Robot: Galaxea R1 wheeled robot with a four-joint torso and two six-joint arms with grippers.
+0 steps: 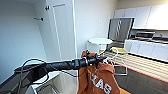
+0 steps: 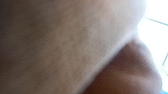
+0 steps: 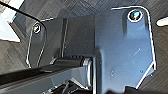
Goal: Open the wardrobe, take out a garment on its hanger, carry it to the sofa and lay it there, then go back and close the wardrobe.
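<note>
My left arm reaches in from the left, and my left gripper [image 1: 100,59] is shut on the top of the white hanger [image 1: 115,53]. The burnt-orange garment [image 1: 100,80] hangs below it, with white letters on the chest. Blurred fabric of the garment [image 2: 130,72] presses close in the left wrist view. The tall white wardrobe [image 1: 62,30] stands behind the arm at the left, and one of its panels looks swung open. The right wrist view shows my own dark plate over dark grey patterned carpet.
A round white table [image 1: 100,41] and a chair with a yellow seat [image 1: 120,50] stand ahead. A steel fridge [image 1: 121,28] and white kitchen cabinets [image 1: 150,50] line the right. A pale striped floor strip [image 1: 145,65] runs across. A low white unit [image 1: 47,82] sits under my arm.
</note>
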